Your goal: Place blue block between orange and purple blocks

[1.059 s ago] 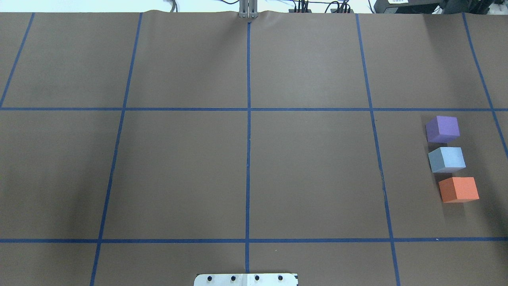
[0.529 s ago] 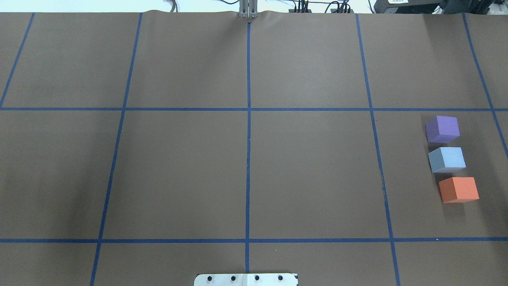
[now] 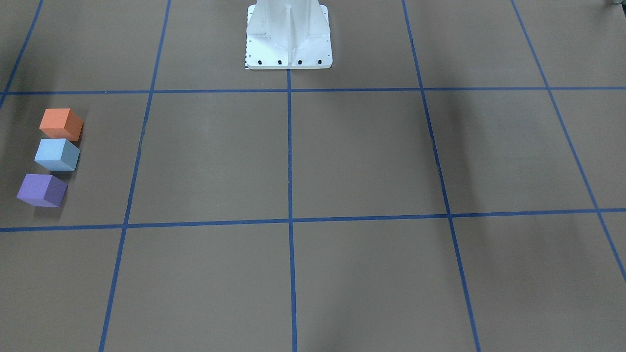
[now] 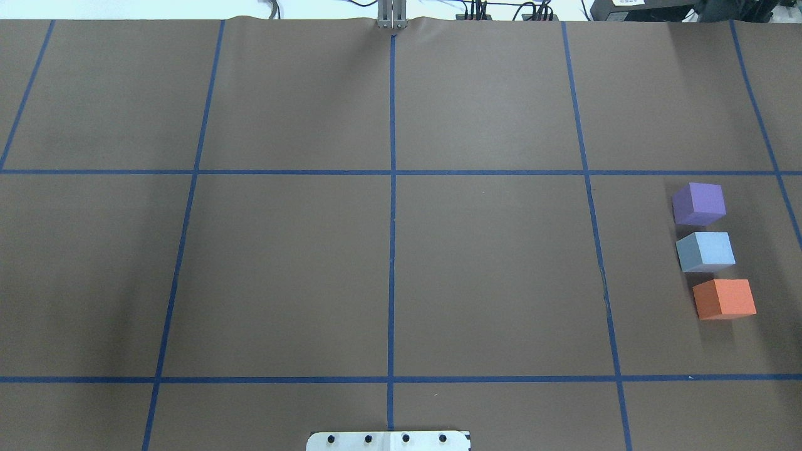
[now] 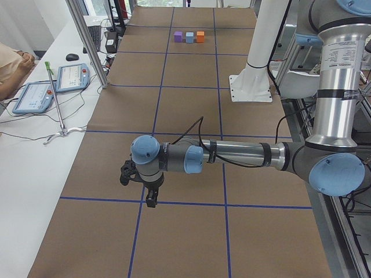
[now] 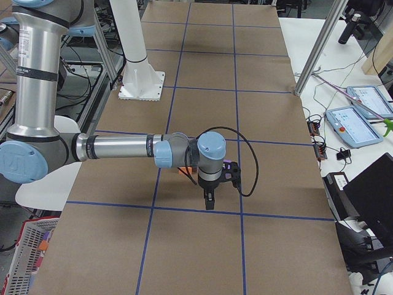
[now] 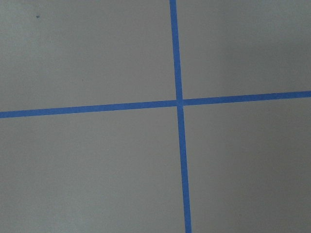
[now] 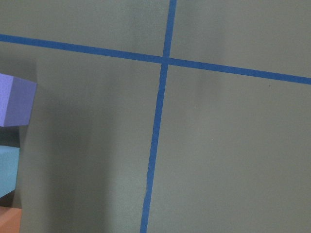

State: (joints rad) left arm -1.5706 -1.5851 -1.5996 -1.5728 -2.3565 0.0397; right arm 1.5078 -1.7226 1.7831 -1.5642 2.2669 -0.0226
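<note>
The light blue block (image 4: 705,251) sits on the brown table between the purple block (image 4: 698,203) and the orange block (image 4: 723,299), in one row at the table's right side, small gaps between them. The front view shows the same row: orange (image 3: 60,124), blue (image 3: 56,154), purple (image 3: 42,190). The right wrist view shows their edges at its left: purple (image 8: 14,99), blue (image 8: 8,170), orange (image 8: 9,221). My right gripper (image 6: 210,201) hangs over the table near the row, holding nothing. My left gripper (image 5: 142,188) hangs far away at the table's other end. Both are open.
The white robot pedestal (image 3: 288,34) stands at the table's near middle edge. Blue tape lines (image 4: 392,250) divide the brown cover into squares. A side table with two tablets (image 5: 72,77) and a thin stand (image 5: 58,110) runs along the far edge.
</note>
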